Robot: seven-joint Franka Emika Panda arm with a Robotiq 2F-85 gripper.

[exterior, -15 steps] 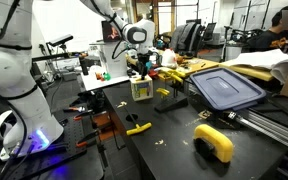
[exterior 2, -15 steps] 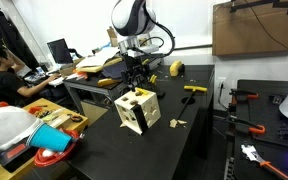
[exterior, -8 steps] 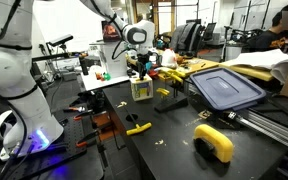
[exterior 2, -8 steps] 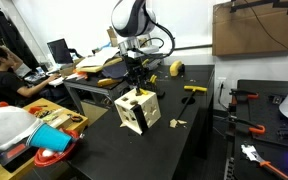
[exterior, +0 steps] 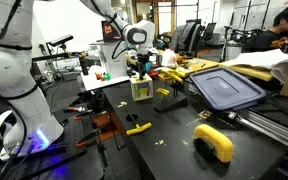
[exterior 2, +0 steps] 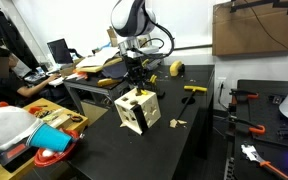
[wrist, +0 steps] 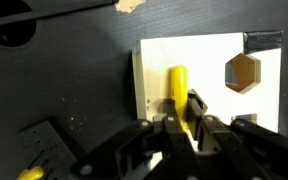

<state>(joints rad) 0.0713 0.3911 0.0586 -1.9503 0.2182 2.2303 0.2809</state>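
Note:
Over a pale wooden box (wrist: 214, 95) with shaped holes, one of them a hexagon (wrist: 242, 71), my gripper (wrist: 184, 115) points down. It is shut on a yellow block (wrist: 177, 85), which lies on the box's top between the black fingers. In both exterior views the gripper (exterior: 138, 70) (exterior 2: 134, 82) hangs just above the box (exterior: 141, 89) (exterior 2: 137, 110), which stands on the black table. The yellow block is just a small patch in those views.
A yellow-handled tool (exterior: 137, 127), a yellow curved object (exterior: 215, 142) and a dark blue lid (exterior: 227, 88) lie on the table. Another yellow tool (exterior 2: 195, 89) sits behind the box. A red bowl with a blue cup by it stands near the table's edge. My arm's white body (exterior: 9, 80) stands close by.
The jaws have closed from open onto the yellow block. The arm and the box stay in the same place.

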